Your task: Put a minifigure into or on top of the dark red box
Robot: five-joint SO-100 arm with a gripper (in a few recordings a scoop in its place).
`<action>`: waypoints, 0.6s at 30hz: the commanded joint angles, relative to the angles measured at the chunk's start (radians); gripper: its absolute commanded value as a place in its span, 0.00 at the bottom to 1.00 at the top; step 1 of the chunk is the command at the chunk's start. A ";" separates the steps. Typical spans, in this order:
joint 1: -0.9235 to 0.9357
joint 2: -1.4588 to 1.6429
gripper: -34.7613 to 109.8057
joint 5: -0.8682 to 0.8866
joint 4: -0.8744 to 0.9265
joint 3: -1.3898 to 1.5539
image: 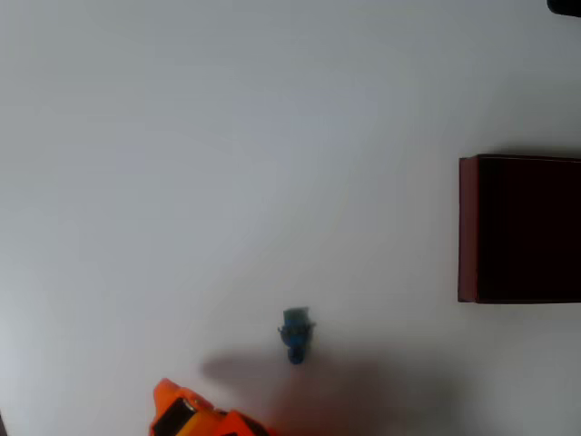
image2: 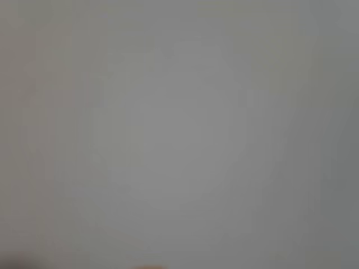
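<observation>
White table (image: 227, 154) across the whole overhead view, bare but for a few things. Dark red box (image: 468, 227) at the right edge, thin red wall showing on its left side, black inside, cut off by the frame on the right. Orange gripper (image: 186, 413) at the bottom edge, left of centre, mostly out of frame; whether spread or pressed together, cannot tell. Blurred shadow on the table just right of it, reaching under the figure. Minifigure (image: 296, 334) on the bare table, teal top toward the far side, blue body with a touch of yellow, just up and right of the gripper, apart from it, well apart from the box to the right. Wrist view plain grey blur, nothing readable. Step in hand, judged from this: approach, before any grasp; nothing held, box seemingly empty. Next move likely calls for coming right and a little farther to bracket the small figure, fingers spread enough to clear it, then a careful pinch, since so small a piece could topple or slip aside.
</observation>
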 commanded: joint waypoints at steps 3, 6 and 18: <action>0.008 0.012 0.24 -0.003 0.028 -0.012; 0.008 0.012 0.24 -0.003 0.028 -0.012; 0.133 0.012 0.24 0.149 0.026 -0.011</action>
